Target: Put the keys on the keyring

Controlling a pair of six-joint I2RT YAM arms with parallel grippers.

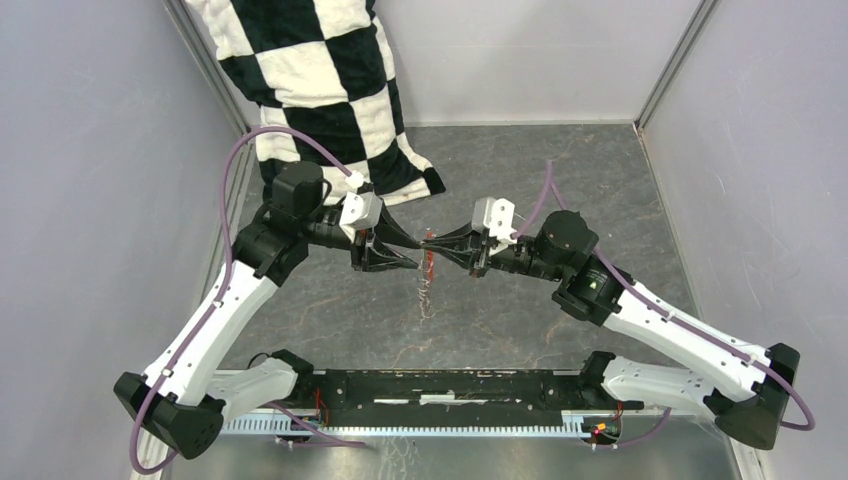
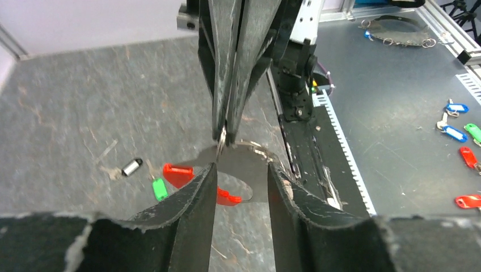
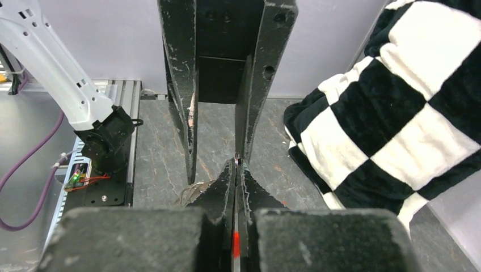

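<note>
My right gripper (image 1: pixel 434 247) is shut on the keyring (image 1: pixel 428 239) and holds it above the table at the middle. In the left wrist view its fingers come down from the top, pinching the thin metal ring (image 2: pixel 222 139). A red sliver of the keyring (image 3: pixel 235 241) shows between the right fingers. My left gripper (image 2: pixel 242 168) is open, its tips on either side of the ring, not gripping it. The green-tagged key (image 2: pixel 160 188) and the black key (image 2: pixel 131 167) lie on the table below. A curved red piece (image 2: pixel 178 174) shows beside them, partly hidden by my left finger.
A black-and-white checkered cloth (image 1: pixel 320 90) lies at the back left. The black base rail (image 1: pixel 450 390) runs along the near edge. Several spare blue, green and red key tags (image 2: pixel 462 141) lie on the grey surface beyond the rail. Walls close in on both sides.
</note>
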